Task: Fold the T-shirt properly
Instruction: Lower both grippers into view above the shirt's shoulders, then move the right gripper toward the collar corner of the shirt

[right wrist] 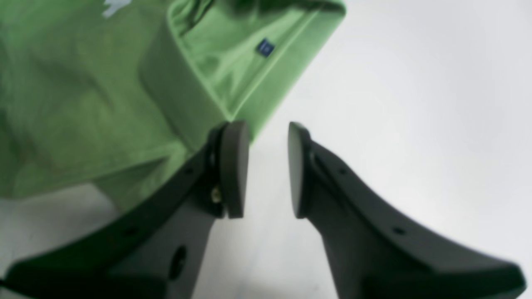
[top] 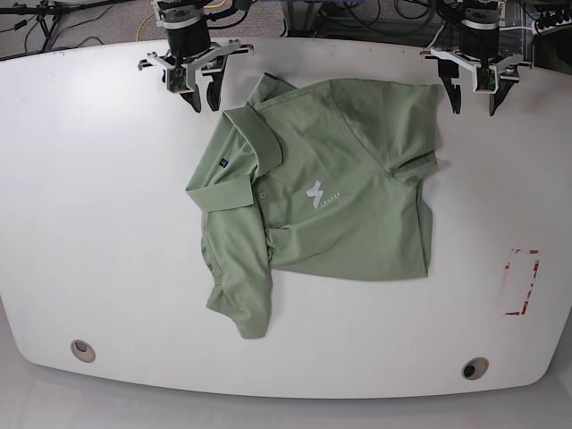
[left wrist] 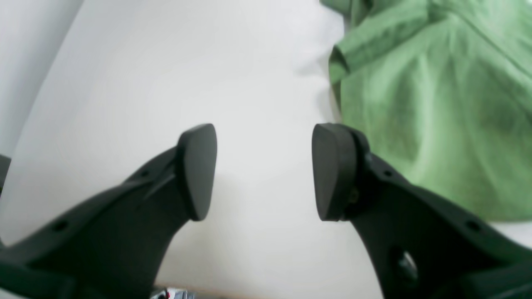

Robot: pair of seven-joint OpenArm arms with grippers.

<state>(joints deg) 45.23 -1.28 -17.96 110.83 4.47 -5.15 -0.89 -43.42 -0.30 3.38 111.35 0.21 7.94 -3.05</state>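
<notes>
The pale green T-shirt (top: 340, 197) lies face up on the white table (top: 107, 223), rumpled, its white chest logo (top: 317, 195) showing and one sleeve folded over. The ribbed collar (top: 255, 134) points toward the far left. My right gripper (top: 205, 103) hovers just beyond the collar; in its wrist view the gripper (right wrist: 268, 170) stands slightly open with nothing between the pads, the collar (right wrist: 183, 91) beside its left finger. My left gripper (top: 474, 105) hangs past the shirt's far right corner, and in the left wrist view that gripper (left wrist: 264, 172) is open over bare table, the T-shirt (left wrist: 436, 104) to its right.
A red-outlined rectangle (top: 521, 282) is marked on the table at the right. Two round holes (top: 82, 350) (top: 475, 368) sit near the front edge. Cables and stands run behind the far edge.
</notes>
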